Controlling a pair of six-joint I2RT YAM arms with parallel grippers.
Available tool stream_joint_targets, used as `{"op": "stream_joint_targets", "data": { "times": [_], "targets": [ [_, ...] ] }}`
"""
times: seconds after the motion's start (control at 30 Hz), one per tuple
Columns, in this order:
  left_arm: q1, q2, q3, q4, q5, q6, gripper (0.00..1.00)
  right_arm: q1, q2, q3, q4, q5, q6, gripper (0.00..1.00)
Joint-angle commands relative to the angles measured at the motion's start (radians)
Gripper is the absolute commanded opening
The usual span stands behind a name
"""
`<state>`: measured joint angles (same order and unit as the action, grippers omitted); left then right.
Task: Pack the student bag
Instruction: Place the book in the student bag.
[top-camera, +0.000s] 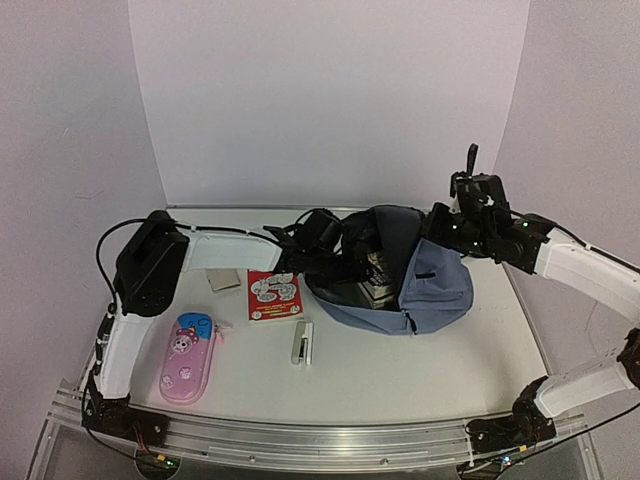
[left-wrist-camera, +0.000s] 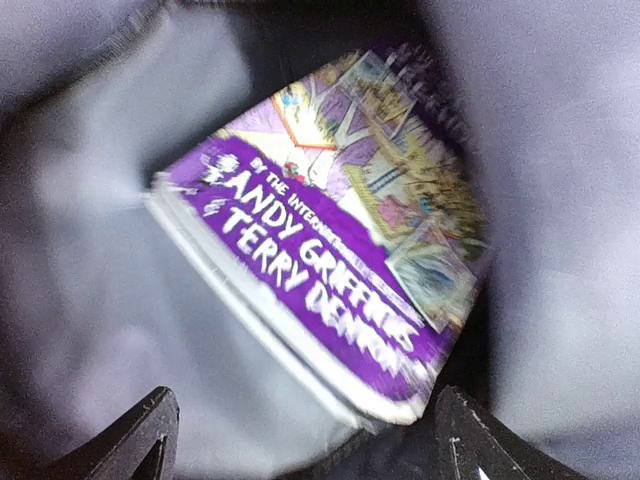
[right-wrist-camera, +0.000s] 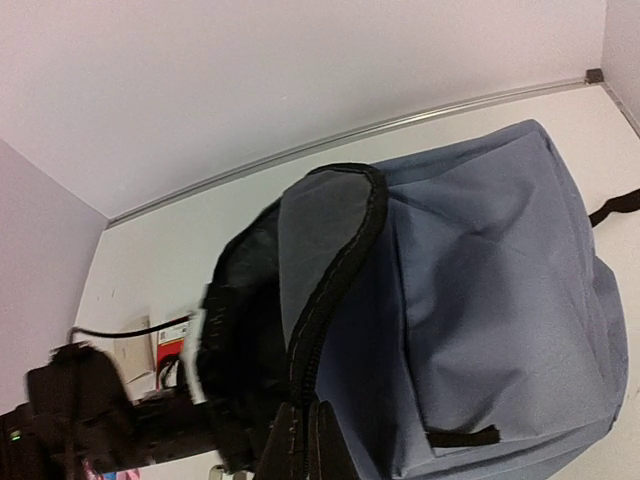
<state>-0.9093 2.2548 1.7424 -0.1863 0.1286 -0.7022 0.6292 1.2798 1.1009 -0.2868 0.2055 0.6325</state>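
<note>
The slate-blue student bag (top-camera: 430, 285) lies at the back middle of the table with its mouth open to the left. My left gripper (top-camera: 352, 264) is inside the mouth. In the left wrist view it (left-wrist-camera: 305, 445) is open, with its fingers (left-wrist-camera: 150, 435) apart. A purple comic-cover book (left-wrist-camera: 330, 260) lies on the grey lining just ahead of them, not held. My right gripper (top-camera: 442, 230) is shut on the bag's black zipper rim (right-wrist-camera: 330, 280) and holds the flap up; it also shows in the right wrist view (right-wrist-camera: 312, 440).
A red book (top-camera: 273, 295) lies left of the bag. A small silver stapler-like item (top-camera: 302, 343) lies in front of it. A pink-and-blue pencil case (top-camera: 190, 357) is at the front left. A small pale block (top-camera: 222, 280) sits by the left arm. Walls enclose the table.
</note>
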Motion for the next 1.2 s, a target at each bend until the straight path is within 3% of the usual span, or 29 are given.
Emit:
{"op": "stream_joint_targets", "data": {
  "times": [0.0,0.2,0.37,0.5,0.57,0.63,0.7,0.9,1.07,1.17],
  "targets": [
    [0.031,-0.267,-0.089,0.005,-0.048,0.040,0.90,-0.115,-0.010,-0.062,0.032,-0.010,-0.021,0.00],
    [0.087,-0.450,-0.259,-0.037,-0.013,0.005,0.90,-0.278,0.043,-0.168,0.095,-0.110,-0.030,0.00],
    [0.166,-0.580,-0.426,-0.055,0.014,-0.044,0.91,-0.339,0.084,-0.220,0.126,-0.142,-0.023,0.01],
    [0.213,-0.657,-0.558,-0.051,0.001,-0.070,0.91,-0.350,0.100,-0.224,0.133,-0.192,-0.025,0.19],
    [0.227,-0.688,-0.604,-0.053,0.000,-0.074,0.92,-0.350,0.070,-0.221,0.134,-0.227,-0.031,0.34],
    [0.242,-0.711,-0.636,-0.053,0.000,-0.078,0.92,-0.351,0.019,-0.219,0.133,-0.284,-0.049,0.57],
    [0.258,-0.730,-0.659,-0.057,-0.001,-0.077,0.93,-0.350,-0.039,-0.215,0.133,-0.366,-0.069,0.68],
    [0.297,-0.765,-0.703,-0.063,0.004,-0.069,0.95,-0.350,-0.212,-0.198,0.120,-0.480,-0.038,0.86],
    [0.330,-0.772,-0.731,-0.063,0.019,-0.068,0.97,-0.316,-0.268,-0.145,0.130,-0.596,0.002,0.89],
    [0.350,-0.761,-0.749,-0.057,0.028,-0.080,0.97,-0.214,-0.256,-0.102,0.133,-0.559,0.017,0.86]
  ]
}}
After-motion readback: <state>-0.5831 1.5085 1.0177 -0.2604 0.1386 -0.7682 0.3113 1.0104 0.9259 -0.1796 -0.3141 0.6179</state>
